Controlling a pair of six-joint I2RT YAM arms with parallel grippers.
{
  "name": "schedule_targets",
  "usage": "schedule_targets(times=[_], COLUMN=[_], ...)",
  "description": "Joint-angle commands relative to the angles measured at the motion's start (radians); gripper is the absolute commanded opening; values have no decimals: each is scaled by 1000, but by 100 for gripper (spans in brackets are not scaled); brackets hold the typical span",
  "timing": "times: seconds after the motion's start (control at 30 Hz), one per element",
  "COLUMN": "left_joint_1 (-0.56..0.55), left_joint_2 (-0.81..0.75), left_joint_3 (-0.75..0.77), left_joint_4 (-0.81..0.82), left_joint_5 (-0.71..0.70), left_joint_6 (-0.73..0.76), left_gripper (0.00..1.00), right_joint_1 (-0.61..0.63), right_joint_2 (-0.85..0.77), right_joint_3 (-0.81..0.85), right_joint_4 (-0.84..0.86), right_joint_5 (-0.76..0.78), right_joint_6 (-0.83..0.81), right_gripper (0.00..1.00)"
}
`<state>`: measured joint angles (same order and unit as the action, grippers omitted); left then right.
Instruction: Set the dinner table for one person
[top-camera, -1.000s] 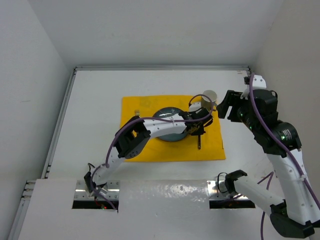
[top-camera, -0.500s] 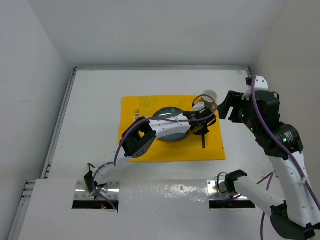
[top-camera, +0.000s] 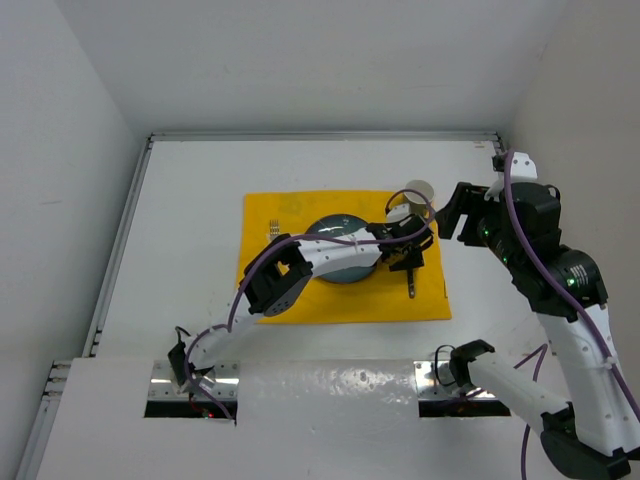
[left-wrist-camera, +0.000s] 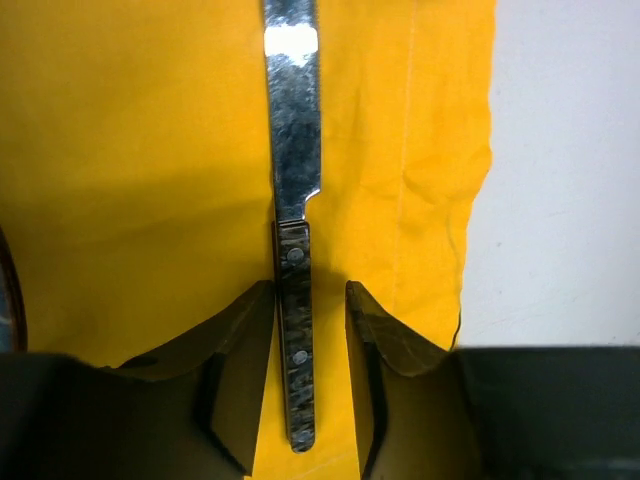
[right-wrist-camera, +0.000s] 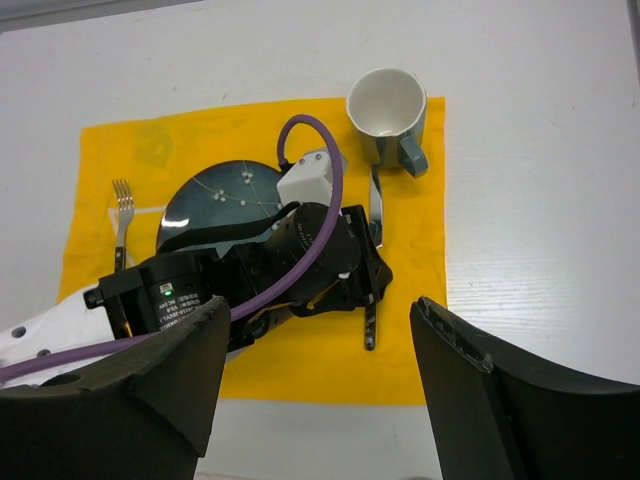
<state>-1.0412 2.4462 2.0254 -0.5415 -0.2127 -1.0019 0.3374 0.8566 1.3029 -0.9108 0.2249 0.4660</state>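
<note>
The white dinner table (top-camera: 190, 200) carries a yellow placemat (top-camera: 300, 300). On the mat are a dark plate (top-camera: 335, 232), a fork (top-camera: 272, 226) to its left and a white-and-blue cup (top-camera: 418, 192) at the far right corner. A knife (left-wrist-camera: 296, 200) with a dark handle lies flat on the mat right of the plate, and shows in the top view (top-camera: 410, 283). My left gripper (left-wrist-camera: 308, 290) is open, its fingers either side of the handle, with a gap on the right. My right gripper (right-wrist-camera: 320, 310) is wide open and empty, hovering to the right of the mat.
Metal rails (top-camera: 120, 240) and white walls enclose the table. The left arm (top-camera: 330, 255) stretches across the plate. The right wrist view shows the cup (right-wrist-camera: 385, 105), fork (right-wrist-camera: 120, 215), plate (right-wrist-camera: 215, 195) and knife handle (right-wrist-camera: 370, 325). Bare table (right-wrist-camera: 540, 150) lies right of the mat.
My left gripper has carried the knife a little to the right, beside the plate, where it now lies on the mat. The right arm has shifted only slightly.
</note>
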Motion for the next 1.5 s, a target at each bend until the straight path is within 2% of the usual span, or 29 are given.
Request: schedule_targets(times=[0.0,0.13,0.17,0.23,0.4,0.47,0.67,0.73,0.77,0.87,0.9,1.0,1.2,1.47], left_joint_1=[-5,-5,-5,-5,12,32,199,292,317,455,484,587,819,830], left_joint_2=[-32,-91,-122,-182,-354,-470,-878,-1026,-1074,-1219,-1248,-1390,-1524,-1632], left_joint_3=[-34,-54,-59,-80,-194,-290,-600,-677,-694,-714,-737,-780,-867,-936], left_joint_4=[0,-23,-28,-44,-60,-66,-55,-73,-84,-114,-153,-190,-189,-144], left_joint_5=[-7,-48,-56,-89,-157,-168,-177,-191,-194,-200,-206,-215,-157,-168], left_joint_6=[9,42,51,80,149,173,284,325,379,379,514,611,759,749], left_gripper=[40,56,63,68,72,72,73,73,75,77,81,90,94,96], right_joint_1=[5,5,5,5,5,5,3,3,2,-1,-3,-9,-24,-26], right_joint_2=[-10,1,2,18,61,79,102,90,88,70,62,7,-54,-126], right_joint_3=[-2,15,25,48,93,93,6,-34,-69,-147,-169,-278,-373,-441], right_joint_4=[24,32,33,33,56,70,150,194,205,240,245,266,263,280], right_joint_5=[11,17,19,31,47,50,83,93,102,161,175,230,264,286], right_joint_6=[-20,-29,-36,-47,-66,-70,-127,-147,-154,-164,-167,-184,-155,-89], right_gripper=[72,73,72,73,73,73,75,77,81,87,89,96,99,99])
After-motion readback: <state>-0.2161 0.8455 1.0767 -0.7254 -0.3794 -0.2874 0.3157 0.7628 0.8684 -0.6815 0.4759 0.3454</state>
